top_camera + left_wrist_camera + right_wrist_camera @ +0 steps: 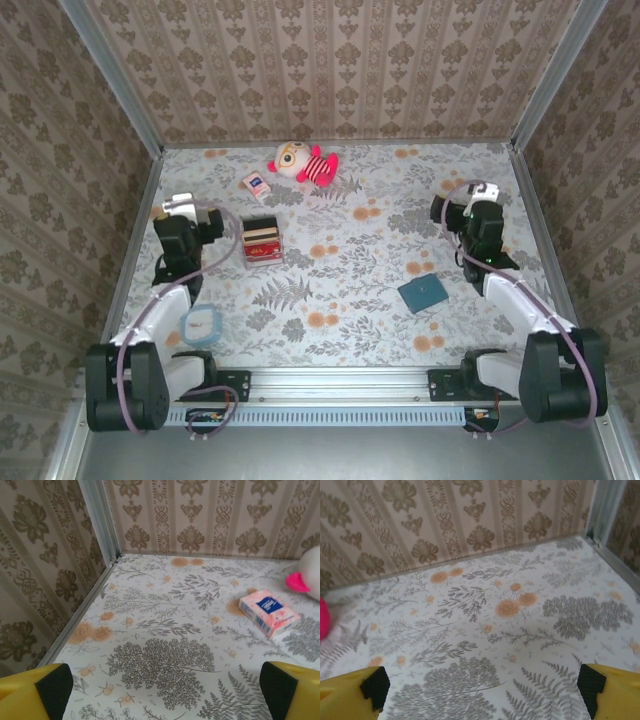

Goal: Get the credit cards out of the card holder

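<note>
card holder (pixel 424 293) folded, cards hidden | claws' tips cut off

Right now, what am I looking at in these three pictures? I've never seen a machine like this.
Two robot arms are bolted at the near edge of a flowery table. One picture looks down from above; the other two come from cameras on each wrist, with yellow fingers at the bottom corners. The left hand and right hand are both open and hold nothing. On the table lie a closed teal wallet, a dark red block, a small white-and-red packet and a plush toy. The job is pulling cards from the wallet; it is untouched so far.
</note>
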Controlling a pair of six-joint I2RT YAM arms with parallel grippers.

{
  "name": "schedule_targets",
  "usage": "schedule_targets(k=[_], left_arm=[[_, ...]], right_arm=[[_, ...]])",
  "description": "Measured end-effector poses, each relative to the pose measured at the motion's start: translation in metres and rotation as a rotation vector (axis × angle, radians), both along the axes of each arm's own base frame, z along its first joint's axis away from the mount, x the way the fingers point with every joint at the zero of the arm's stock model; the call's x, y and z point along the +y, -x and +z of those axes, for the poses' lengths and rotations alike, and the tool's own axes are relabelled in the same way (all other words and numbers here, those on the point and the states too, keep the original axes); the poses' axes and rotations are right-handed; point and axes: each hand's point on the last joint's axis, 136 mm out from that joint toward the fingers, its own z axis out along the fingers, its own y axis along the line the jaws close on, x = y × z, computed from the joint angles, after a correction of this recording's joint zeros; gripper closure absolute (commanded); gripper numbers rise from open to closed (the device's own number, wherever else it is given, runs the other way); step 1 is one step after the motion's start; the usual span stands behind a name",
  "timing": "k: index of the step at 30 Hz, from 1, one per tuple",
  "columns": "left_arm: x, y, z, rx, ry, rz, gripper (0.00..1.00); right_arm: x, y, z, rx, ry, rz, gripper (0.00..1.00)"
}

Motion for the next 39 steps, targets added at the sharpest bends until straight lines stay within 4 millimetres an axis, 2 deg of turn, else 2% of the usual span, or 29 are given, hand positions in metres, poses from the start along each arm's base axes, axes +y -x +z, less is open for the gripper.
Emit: schedule_targets(k=[4,7,9,14,18,23,27,31,39], left_arm=[[0.001,0.005,0.028,0.047,0.101,0.042,0.00],[-0.002,0.010,0.032,0.122,0.177,0.053,0.00],[-0.008,0.014,0.026,0.180,0.220,0.039,0.00],[-0.032,0.030,-0.005,0.345,0.317,-0.051,0.00],[-0.051,0.039,-0.014,0.408,0.381,-0.131,0.00],[-0.071,0.046,-0.017,0.448,0.432,-0.226,0.00],[-0.084,0.049,-0.017,0.464,0.445,-0.277,0.00],[-0.088,0.050,-0.016,0.467,0.445,-0.292,0.00],[-0.087,0.050,-0.017,0.465,0.441,-0.284,0.00]], right_arm=[[-0.002,0.005,0.012,0.081,-0.141,-0.074,0.00],[0.003,0.012,0.010,0.150,-0.260,-0.111,0.00],[0.008,0.017,0.005,0.196,-0.335,-0.123,0.00],[0.026,0.037,-0.032,0.382,-0.474,-0.134,0.00],[0.044,0.056,-0.060,0.487,-0.507,-0.117,0.00],[0.063,0.092,-0.105,0.646,-0.503,-0.110,0.00],[0.080,0.107,-0.116,0.711,-0.474,-0.068,0.01],[0.098,0.122,-0.127,0.780,-0.429,-0.034,0.01],[0.110,0.143,-0.153,0.875,-0.406,-0.060,0.01]])
